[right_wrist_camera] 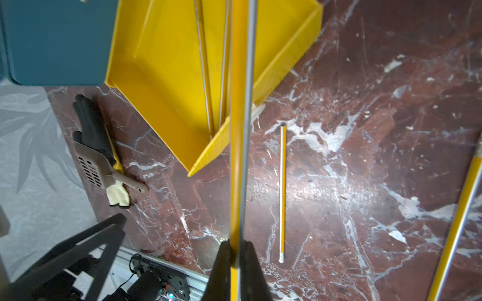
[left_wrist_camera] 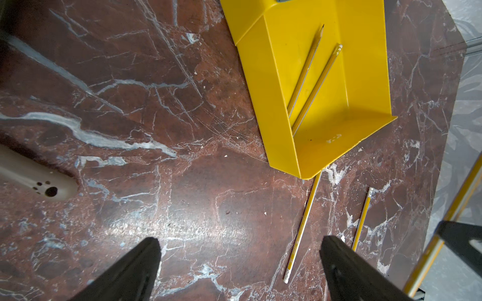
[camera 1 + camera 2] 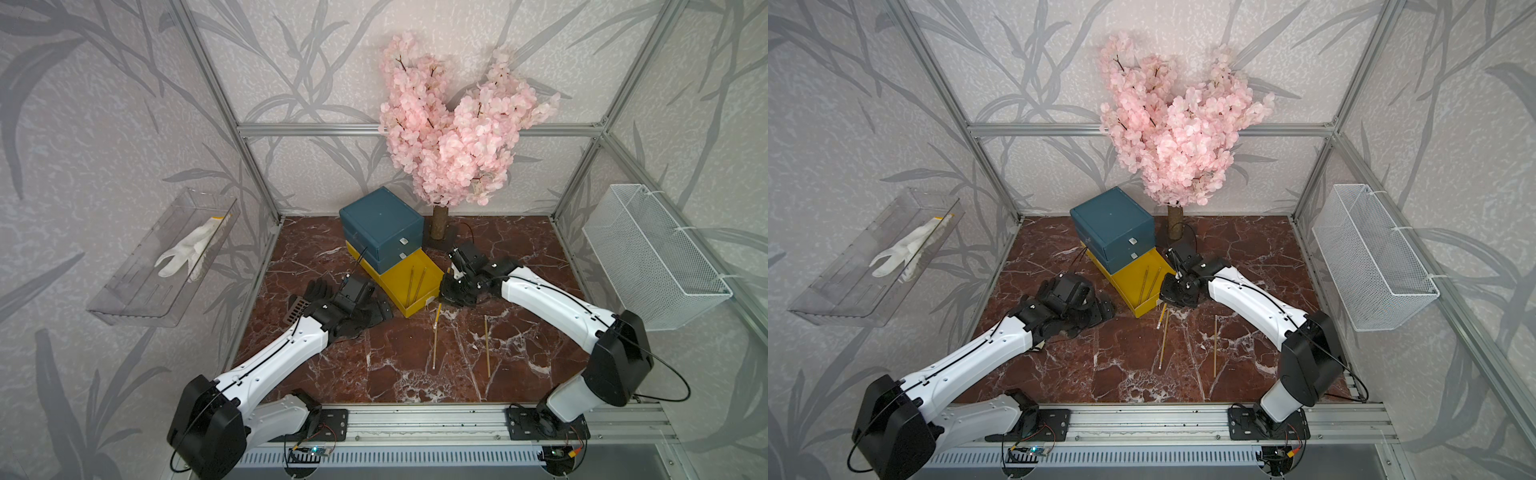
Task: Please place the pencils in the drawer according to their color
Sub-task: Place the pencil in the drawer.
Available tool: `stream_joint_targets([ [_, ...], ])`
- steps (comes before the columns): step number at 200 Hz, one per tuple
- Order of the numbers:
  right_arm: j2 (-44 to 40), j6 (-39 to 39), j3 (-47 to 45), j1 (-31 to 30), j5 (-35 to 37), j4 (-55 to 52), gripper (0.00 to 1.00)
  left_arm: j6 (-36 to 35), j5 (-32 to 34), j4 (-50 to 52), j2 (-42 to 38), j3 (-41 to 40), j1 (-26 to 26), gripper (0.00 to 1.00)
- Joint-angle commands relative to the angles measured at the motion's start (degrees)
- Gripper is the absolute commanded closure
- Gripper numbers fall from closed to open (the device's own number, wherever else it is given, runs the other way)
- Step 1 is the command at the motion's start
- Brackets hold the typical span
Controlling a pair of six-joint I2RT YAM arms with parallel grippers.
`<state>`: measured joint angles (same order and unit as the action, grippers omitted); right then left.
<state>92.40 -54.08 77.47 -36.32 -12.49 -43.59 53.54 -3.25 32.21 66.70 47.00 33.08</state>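
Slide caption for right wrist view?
Right gripper shut on a yellow pencil by the open yellow drawer; spare pencil on the table.

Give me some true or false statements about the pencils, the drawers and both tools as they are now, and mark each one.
1. The yellow drawer is pulled open. True.
2. Four pencils lie inside the yellow drawer. False: only two pencils lie in it.
3. The right tool is shut on a yellow pencil. True.
4. The left tool grips a pencil. False: it is open and holds nothing.
5. Two loose pencils lie on the table. True.
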Motion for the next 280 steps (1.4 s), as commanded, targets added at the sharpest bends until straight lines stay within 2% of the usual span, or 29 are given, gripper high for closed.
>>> stream_joint_targets([
  [1,4.54,1.32,5.27,1.19,-1.56,0.09,1.00,-2.26,2.63,1.50,0.10,2.93,-0.67,0.00],
  [50,17.34,2.76,17.95,2.65,-1.05,-0.89,1.00,-4.22,0.92,2.39,0.69,4.74,-3.85,0.00],
  [113,29.50,4.36,29.60,2.66,0.40,-3.68,1.00,-4.41,-0.98,1.40,0.89,4.47,-5.09,0.00],
  [152,33.68,4.81,32.98,2.31,-0.12,-5.26,1.00,-4.31,-1.68,0.61,0.80,3.54,-5.34,0.00],
  [202,34.82,5.47,33.60,0.58,-0.08,-6.52,1.00,-4.06,-1.86,-0.04,0.71,3.45,-5.49,0.00],
  [210,34.87,5.74,33.81,0.29,0.01,-6.88,0.92,-4.04,-1.92,-0.04,0.72,3.55,-5.57,0.00],
  [223,34.49,6.09,33.85,0.02,0.27,-7.52,0.71,-4.12,-1.96,-0.04,0.73,3.63,-5.53,0.00],
  [235,33.16,6.27,33.24,-0.11,0.59,-7.31,0.60,-4.25,-2.02,0.13,0.72,3.71,-5.55,0.00],
  [249,31.07,6.45,32.32,-0.16,1.28,-7.04,0.57,-4.28,-1.84,0.38,0.63,3.56,-5.58,0.00],
  [280,25.04,6.65,28.82,-0.16,2.27,-6.35,0.57,-4.32,-1.86,0.74,0.17,3.27,-5.60,0.00],
])
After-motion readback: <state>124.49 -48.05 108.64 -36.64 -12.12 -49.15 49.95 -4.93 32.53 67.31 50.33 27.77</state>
